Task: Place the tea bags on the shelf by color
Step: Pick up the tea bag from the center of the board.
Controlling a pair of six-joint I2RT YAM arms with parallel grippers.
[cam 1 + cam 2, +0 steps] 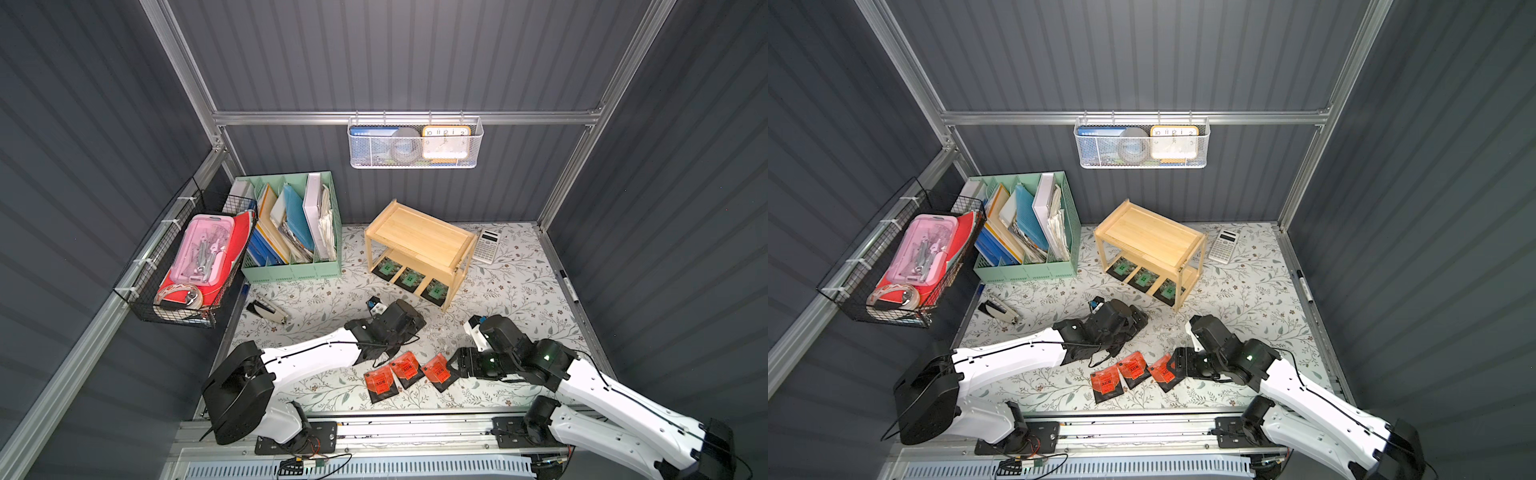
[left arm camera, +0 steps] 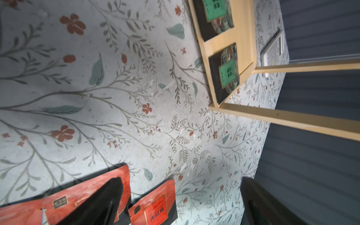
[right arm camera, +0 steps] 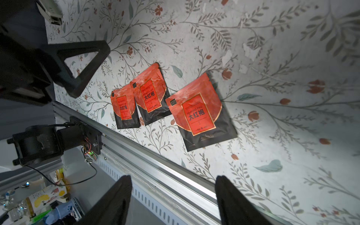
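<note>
Three red-labelled tea bags lie in a row on the flowered table near its front edge; the right wrist view shows all of them, the nearest being the rightmost bag. Three green-labelled tea bags lie on the lower tier of the wooden shelf, whose top board is bare. My left gripper hangs open just behind the red row, one finger over a red bag. My right gripper is open beside the rightmost red bag, holding nothing.
A mint-green file organizer stands at the back left, with a stapler in front of it. A calculator lies right of the shelf and a marker at the right edge. A white mesh basket and a black wire basket hang on the walls.
</note>
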